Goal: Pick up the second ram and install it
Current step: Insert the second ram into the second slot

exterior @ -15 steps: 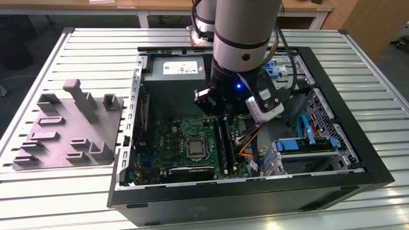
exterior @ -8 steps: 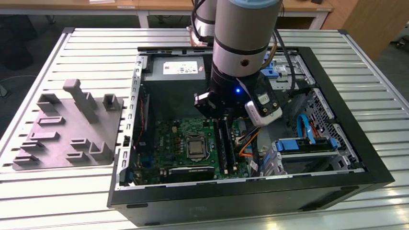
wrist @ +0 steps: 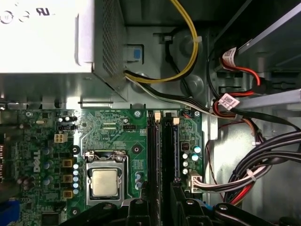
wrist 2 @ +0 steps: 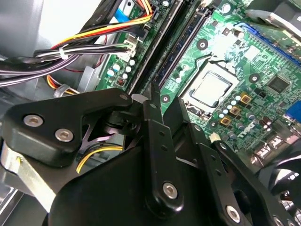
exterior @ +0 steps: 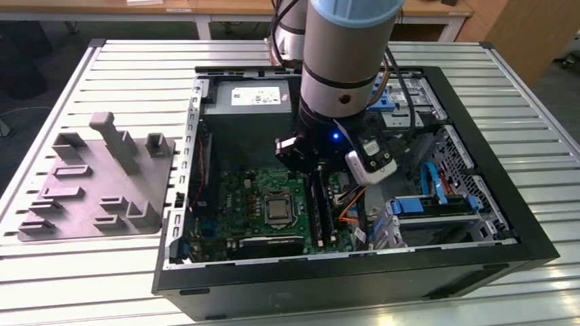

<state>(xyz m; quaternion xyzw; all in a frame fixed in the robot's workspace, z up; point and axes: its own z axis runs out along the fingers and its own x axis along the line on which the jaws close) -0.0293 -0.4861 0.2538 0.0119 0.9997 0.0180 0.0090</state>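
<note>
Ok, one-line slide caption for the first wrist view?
Tool poised at the RAM slots, with the CPU alongside and the power supply beyond.

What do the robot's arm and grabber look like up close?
The arm is a thick silver-grey tube with a pale blue cap and a black ring. Its wrist is black, with a small blue light and a white box on one side. The gripper is black jointed bars with silver screws.

Pale slatted table [exterior: 507, 88]; wooden desks [exterior: 236, 7] behind.
</note>
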